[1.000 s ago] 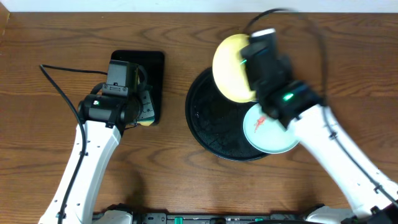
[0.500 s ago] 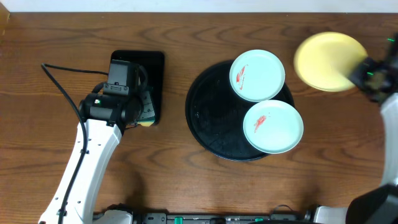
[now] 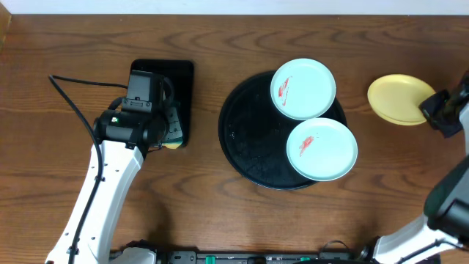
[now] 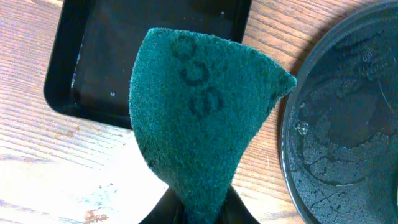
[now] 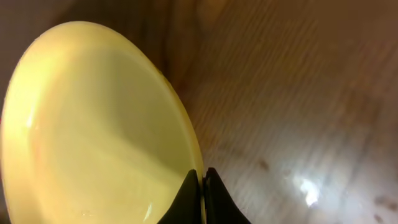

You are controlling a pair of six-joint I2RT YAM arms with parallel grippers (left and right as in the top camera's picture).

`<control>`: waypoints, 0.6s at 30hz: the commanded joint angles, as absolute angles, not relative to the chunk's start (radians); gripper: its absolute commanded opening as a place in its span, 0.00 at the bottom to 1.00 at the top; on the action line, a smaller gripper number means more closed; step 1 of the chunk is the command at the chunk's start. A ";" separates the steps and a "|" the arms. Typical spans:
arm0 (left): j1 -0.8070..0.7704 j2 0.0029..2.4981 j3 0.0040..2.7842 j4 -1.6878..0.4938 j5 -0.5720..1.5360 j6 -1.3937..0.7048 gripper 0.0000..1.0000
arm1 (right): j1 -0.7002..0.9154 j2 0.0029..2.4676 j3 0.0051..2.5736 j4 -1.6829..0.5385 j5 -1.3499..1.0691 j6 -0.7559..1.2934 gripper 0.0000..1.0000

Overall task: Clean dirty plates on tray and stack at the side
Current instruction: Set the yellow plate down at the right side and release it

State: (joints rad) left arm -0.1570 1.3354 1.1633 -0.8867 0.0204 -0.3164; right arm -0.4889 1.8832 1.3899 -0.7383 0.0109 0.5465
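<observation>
Two pale mint-green plates, one at the back [image 3: 303,89] and one at the front [image 3: 321,149], lie on the right half of the round black tray [image 3: 249,139], each with a red smear. The pale yellow plate [image 3: 396,99] is right of the tray, low over the wood and slightly tilted. My right gripper [image 3: 432,110] is shut on its rim; the wrist view shows the jaws [image 5: 202,171] pinching the edge of the yellow plate [image 5: 93,124]. My left gripper [image 3: 170,130] hangs over the table left of the tray [image 4: 348,124], shut [image 4: 199,214] on a green scouring sponge [image 4: 199,106].
A smaller rectangular black tray [image 3: 179,73] lies at the left under the left wrist, also visible behind the sponge as the rectangular tray [image 4: 149,56]. The left arm's black cable [image 3: 69,92] loops above the wood at the far left.
The right arm swung the yellow plate from above the tray's back out to the right and lowered it, uncovering the rear mint plate. The left arm stayed still.
</observation>
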 commanded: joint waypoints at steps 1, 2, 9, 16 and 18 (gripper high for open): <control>-0.152 1.341 1.159 -0.885 0.015 -0.311 0.09 | -0.494 1.911 1.392 -0.710 -0.002 0.481 0.18; -0.152 1.341 1.159 -0.884 0.016 -0.311 0.08 | -0.494 1.911 1.392 -0.696 -0.017 0.440 0.30; -0.152 1.341 1.159 -0.870 0.016 -0.311 0.09 | -0.492 1.792 1.413 -0.669 -0.167 0.357 0.72; -0.152 1.341 1.159 -0.855 0.017 -0.353 0.09 | -0.386 1.639 1.413 -0.599 -0.456 0.223 0.80; -0.152 1.341 1.159 -0.851 0.018 -0.365 0.09 | -0.323 1.633 1.412 -0.591 -0.417 0.183 0.90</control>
